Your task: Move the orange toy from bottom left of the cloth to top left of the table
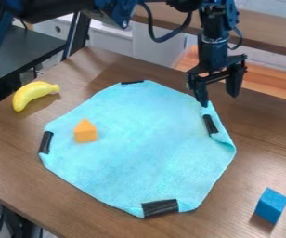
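Observation:
My gripper (pixel 219 98) hangs over the upper right edge of the cloth, open, its two fingers apart with nothing between them. The orange toy (pixel 85 131), a small block with a pointed top, rests on the left part of the light blue cloth (pixel 139 148), well to the left of and lower in the view than the gripper. The cloth lies on the brown wooden table (pixel 21 153), held by black tape strips at its edges.
A yellow banana (pixel 34 95) lies on the table at the upper left, off the cloth. Near the lower right corner stands a blue block (pixel 270 205). The cloth's right edge is folded up near a black tape strip (pixel 211 124).

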